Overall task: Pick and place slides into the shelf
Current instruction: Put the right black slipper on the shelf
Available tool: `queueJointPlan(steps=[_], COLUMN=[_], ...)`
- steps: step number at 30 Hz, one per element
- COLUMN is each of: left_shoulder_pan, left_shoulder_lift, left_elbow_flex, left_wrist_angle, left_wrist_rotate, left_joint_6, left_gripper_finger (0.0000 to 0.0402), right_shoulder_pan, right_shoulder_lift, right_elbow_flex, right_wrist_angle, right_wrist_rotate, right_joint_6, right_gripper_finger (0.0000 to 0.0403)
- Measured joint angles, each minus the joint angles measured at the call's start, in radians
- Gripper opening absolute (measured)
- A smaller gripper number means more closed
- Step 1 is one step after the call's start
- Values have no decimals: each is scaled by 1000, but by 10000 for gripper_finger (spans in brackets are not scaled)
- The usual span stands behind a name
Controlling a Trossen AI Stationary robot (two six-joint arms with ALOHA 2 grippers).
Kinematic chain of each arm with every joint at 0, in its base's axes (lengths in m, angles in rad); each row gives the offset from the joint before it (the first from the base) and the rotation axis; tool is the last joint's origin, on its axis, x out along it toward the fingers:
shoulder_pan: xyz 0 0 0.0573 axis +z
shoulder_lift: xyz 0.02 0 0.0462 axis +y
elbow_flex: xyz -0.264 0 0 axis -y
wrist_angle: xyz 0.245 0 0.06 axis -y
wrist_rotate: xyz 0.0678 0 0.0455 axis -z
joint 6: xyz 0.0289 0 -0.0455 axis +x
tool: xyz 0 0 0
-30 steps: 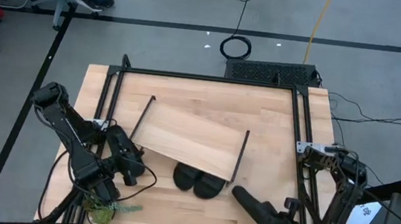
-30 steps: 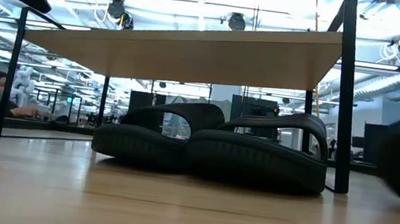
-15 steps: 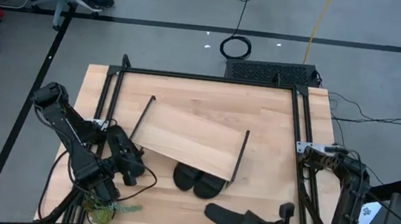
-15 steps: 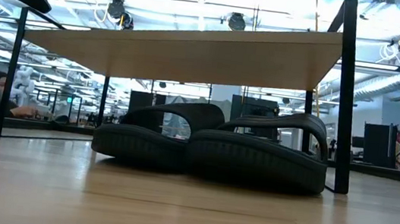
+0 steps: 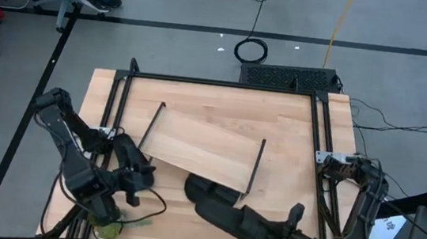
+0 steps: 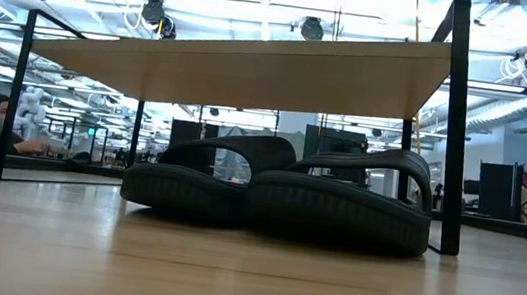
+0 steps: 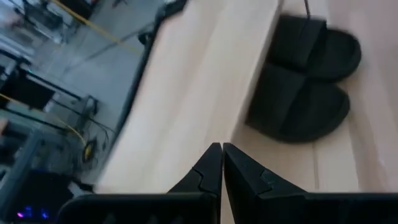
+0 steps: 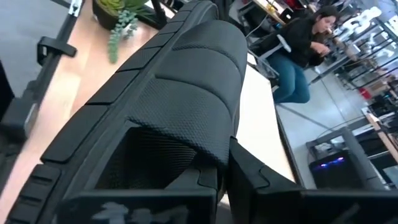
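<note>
Currently mid-carry, I judge: two slides are parked and a third is in the air.

Left arm is moving at the near-left bench corner. The left claw (image 7: 221,163) is pinched narrow with nothing in it, and its wrist view looks across at the parked pair.

The shelf (image 5: 203,146) sits mid-bench, skewed to the bench edges. Its plank top (image 6: 253,66) stands on thin black legs. Two black slides (image 6: 208,189) (image 6: 342,208) lie side by side on the bench under the plank's near edge, touching, with toes sticking out the near side (image 5: 205,187).

The right arm reaches in low from the near-right. The right claw (image 8: 222,165) is clamped on a third slide (image 8: 180,93), ribbed strap up. From above, that slide (image 5: 215,213) hangs just near of the parked pair. A fourth slide lies at the left, by the left claw.

Next move, my guess: swing the held slide toward the free space under the plank beside the pair, lower it flat and let go. It must clear the near-right leg (image 6: 455,131) and avoid nudging the pair.

Surface is a light wood butcher-block bench (image 5: 292,128) with a black frame around it. A small potted succulent (image 5: 107,224) sits at the near-left edge.

Beyond is a grey floor with taped lines and a coiled cable (image 5: 251,50). A seated person (image 8: 305,37) shows past the bench.
</note>
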Motion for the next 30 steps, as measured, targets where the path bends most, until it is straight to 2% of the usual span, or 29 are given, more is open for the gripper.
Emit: queueJointPlan(steps=[2, 5, 6, 8, 11, 13, 18, 22, 25, 30], left_shoulder_pan=[-8, -19, -19, -13, 1, 19, 69, 138, 192, 249], left_shoulder_lift=[0, -1, -5, -42, -75, -95, -99, -108, -146, -266], left_elbow_flex=[55, 112, 112, 87, 65, 23, -62, -82, -89, -91], left_wrist_angle=[-86, -305, -322, -278, -317, -300, -311, -312, -309, -309], left_wrist_rotate=[-33, -60, -60, -49, -56, -56, -98, -138, -154, -259], left_joint_6=[-29, -232, -295, -258, -357, -356, -435, -471, -453, -333], left_gripper_finger=[21, 21, 20, 13, 3, 4, 1, 1, 0, 0], right_shoulder_pan=[-16, -25, -27, -29, -29, -29, -44, -57, -65, -71], right_shoulder_lift=[-1, -10, -17, -34, -56, -70, -93, -94, -94, -94], right_elbow_flex=[0, 0, 0, 0, 0, 0, 0, 0, 0, 0], right_wrist_angle=[17, 28, 30, 30, 23, 25, 23, 23, 23, 24], right_wrist_rotate=[7, 35, 44, 58, 97, 116, 105, 103, 97, 76], right_joint_6=[-36, -69, -77, -90, -96, -126, -169, -193, -201, -227], right_gripper_finger=[0, 0, 0, 0, 0, 0, 0, 0, 0, 0])
